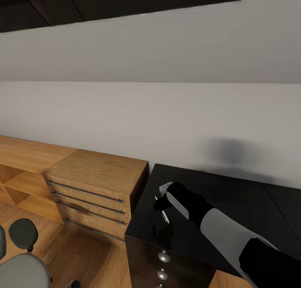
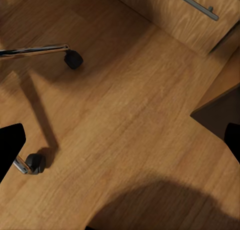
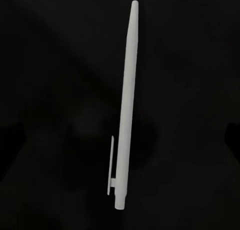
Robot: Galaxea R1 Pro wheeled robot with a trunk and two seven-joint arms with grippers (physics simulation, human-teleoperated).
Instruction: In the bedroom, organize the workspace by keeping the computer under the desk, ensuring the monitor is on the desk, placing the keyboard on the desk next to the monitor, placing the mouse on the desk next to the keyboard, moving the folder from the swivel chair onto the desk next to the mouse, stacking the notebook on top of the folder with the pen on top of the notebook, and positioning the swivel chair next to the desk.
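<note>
The white pen (image 3: 125, 110) lies flat on the black top of the desk (image 1: 225, 196). My right gripper (image 1: 161, 205) hovers just above it near the desk's left end, open, with the pen between the spread fingers and untouched. The swivel chair (image 1: 21, 269) shows its grey seat and a black armrest at the lower left. Its chrome legs and black casters (image 2: 73, 59) stand on the floor under my left gripper (image 2: 120, 140), which is open and holds nothing. A dark corner of the desk (image 2: 220, 115) also shows in the left wrist view.
A light wooden drawer unit (image 1: 94, 183) with long metal handles stands against the desk's left side, and low wooden shelving (image 1: 25, 175) runs further left. The desk's black drawers carry round silver knobs (image 1: 164, 256). A plain white wall rises behind. The floor is wooden (image 2: 130, 120).
</note>
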